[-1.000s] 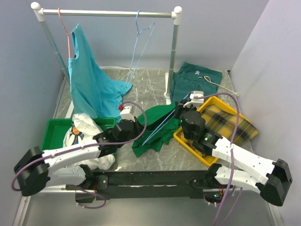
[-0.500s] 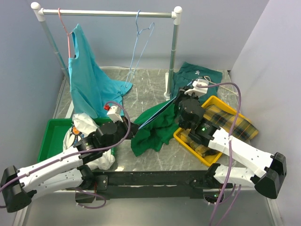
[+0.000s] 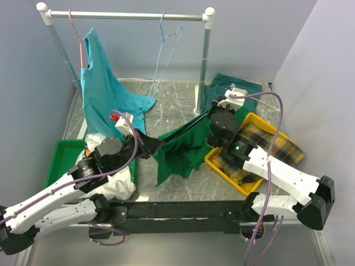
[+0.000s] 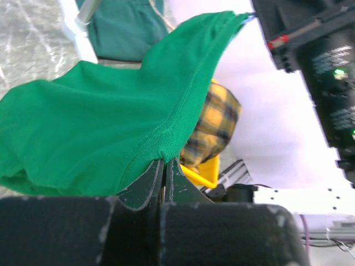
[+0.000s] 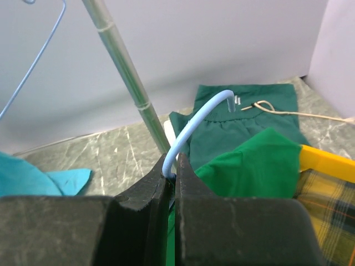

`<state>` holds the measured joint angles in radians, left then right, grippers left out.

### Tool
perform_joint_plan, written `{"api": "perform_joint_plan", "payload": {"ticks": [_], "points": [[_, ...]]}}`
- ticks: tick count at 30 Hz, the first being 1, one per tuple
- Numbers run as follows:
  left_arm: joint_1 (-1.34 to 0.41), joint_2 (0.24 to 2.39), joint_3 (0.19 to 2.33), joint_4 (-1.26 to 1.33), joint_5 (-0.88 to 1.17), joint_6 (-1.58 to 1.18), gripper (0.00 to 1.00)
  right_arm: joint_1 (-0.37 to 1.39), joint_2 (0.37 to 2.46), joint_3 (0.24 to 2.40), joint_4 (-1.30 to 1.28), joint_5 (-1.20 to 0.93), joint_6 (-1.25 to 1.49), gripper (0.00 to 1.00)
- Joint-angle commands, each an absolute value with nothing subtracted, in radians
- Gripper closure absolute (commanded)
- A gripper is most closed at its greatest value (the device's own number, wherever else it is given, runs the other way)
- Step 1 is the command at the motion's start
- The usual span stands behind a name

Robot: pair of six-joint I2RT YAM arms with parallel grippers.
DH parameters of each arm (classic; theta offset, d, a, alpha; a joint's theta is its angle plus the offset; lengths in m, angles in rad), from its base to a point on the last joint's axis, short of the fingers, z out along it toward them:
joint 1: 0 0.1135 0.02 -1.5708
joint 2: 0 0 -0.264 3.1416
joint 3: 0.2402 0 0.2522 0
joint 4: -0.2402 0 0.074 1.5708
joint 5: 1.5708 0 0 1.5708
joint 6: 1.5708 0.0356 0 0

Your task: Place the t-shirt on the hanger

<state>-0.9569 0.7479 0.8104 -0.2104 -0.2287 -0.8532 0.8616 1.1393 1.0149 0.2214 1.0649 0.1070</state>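
Step in hand, by the look of it: getting the hanger (image 5: 192, 122) into the t-shirt (image 3: 178, 155). The right pincer (image 5: 172, 173) is clenched on the hanger just below its hook. In the top view the wire runs down-left toward the left pincer (image 4: 164, 168), which is clenched on a stitched edge of the t-shirt; hem or collar, can't tell.

The t-shirt hangs mid-surface, a bit toward the near edge, draped along the wire btw the two pincers. Its lower part sags to the surface (image 3: 177, 102). Its right side is just beside the yellow tray (image 3: 211, 160) w/ the plaid cloth (image 3: 272, 141).

To do it well, prob.:
- The right pincer should hold the hanger steady & level w/o twist, since thin wire turns easily in a two-finger grip.
- The left pincer should draw the edge along & over the wire's shoulder at low tension; the cloth is soft & will bunch.
- Whether the wire sits inside the cloth or only under it isn't visible, so it's worth a check before pulling more.

Risks: the cloth snagging on the tray rim, or slipping off the wire's end. The rack post (image 3: 204, 61) stands near the right pincer, toward the far edge, and needs room.
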Motion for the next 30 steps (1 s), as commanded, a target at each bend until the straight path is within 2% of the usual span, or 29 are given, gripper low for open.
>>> {"api": "perform_joint_plan", "payload": {"ticks": [1, 8, 12, 15, 20, 24, 26, 28, 30], "points": [[-0.953, 0.745, 0.909, -0.244, -0.178, -0.819, 0.99, 0.877, 1.161, 1.121, 0.281, 1.149, 0.034, 1.00], [-0.953, 0.888, 1.167, -0.333, -0.100, -0.710, 0.99, 0.997, 1.177, 1.310, 0.236, 1.192, -0.040, 1.00], [-0.953, 0.948, 1.299, -0.394, -0.097, -0.648, 0.95, 1.069, 1.167, 1.426, 0.227, 1.203, -0.086, 1.00], [-0.953, 0.971, 1.357, -0.408, -0.066, -0.617, 0.92, 1.100, 1.173, 1.436, 0.219, 1.184, -0.072, 1.00], [-0.953, 1.006, 1.390, -0.440, -0.014, -0.588, 0.76, 1.097, 1.259, 1.491, 0.120, 1.201, -0.040, 1.00], [-0.953, 1.011, 1.385, -0.448, -0.040, -0.560, 0.74, 1.112, 1.264, 1.499, 0.063, 1.141, 0.060, 1.00], [-0.953, 1.029, 1.400, -0.459, -0.028, -0.542, 0.64, 1.114, 1.273, 1.509, 0.010, 1.118, 0.083, 1.00], [-0.953, 1.045, 1.423, -0.465, -0.014, -0.515, 0.66, 1.112, 1.287, 1.523, -0.017, 1.101, 0.104, 1.00], [-0.953, 1.058, 1.433, -0.460, -0.009, -0.503, 0.58, 1.108, 1.293, 1.525, -0.034, 1.086, 0.123, 1.00]]}}
